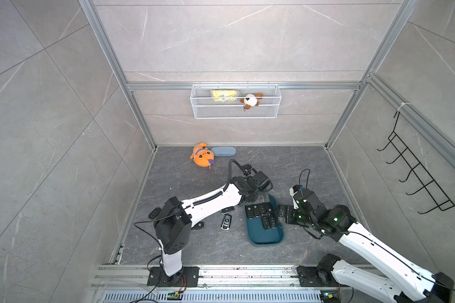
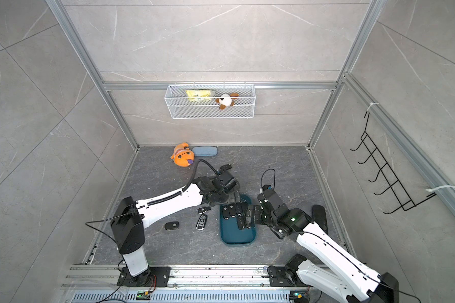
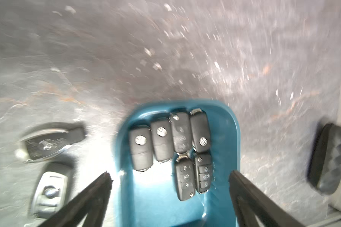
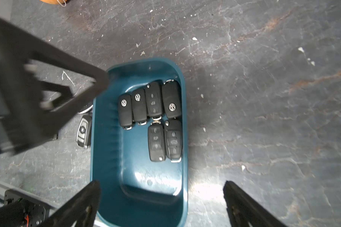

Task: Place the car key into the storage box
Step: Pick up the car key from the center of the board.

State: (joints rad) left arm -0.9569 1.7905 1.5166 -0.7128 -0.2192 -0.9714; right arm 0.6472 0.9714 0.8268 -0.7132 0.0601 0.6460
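Note:
The dark teal storage box (image 1: 265,234) (image 2: 238,234) lies on the grey floor between my two arms. Several black car keys (image 1: 258,211) (image 3: 161,139) (image 4: 139,106) lie flat in its far half. My left gripper (image 1: 262,200) (image 3: 170,175) hangs open over the box's far end with nothing between its fingers. My right gripper (image 1: 283,213) (image 4: 161,184) is open and empty too, at the box's right side. More car keys lie loose on the floor left of the box: a silver-faced one (image 1: 226,222) (image 3: 49,188) and a black one (image 2: 202,210) (image 3: 51,142).
Another black key (image 2: 171,225) lies further left near the left arm. An orange plush toy (image 1: 202,155) and a pale blue case (image 1: 223,151) sit by the back wall. A white wire basket (image 1: 235,105) hangs above them. A dark oval object (image 2: 319,215) lies by the right wall.

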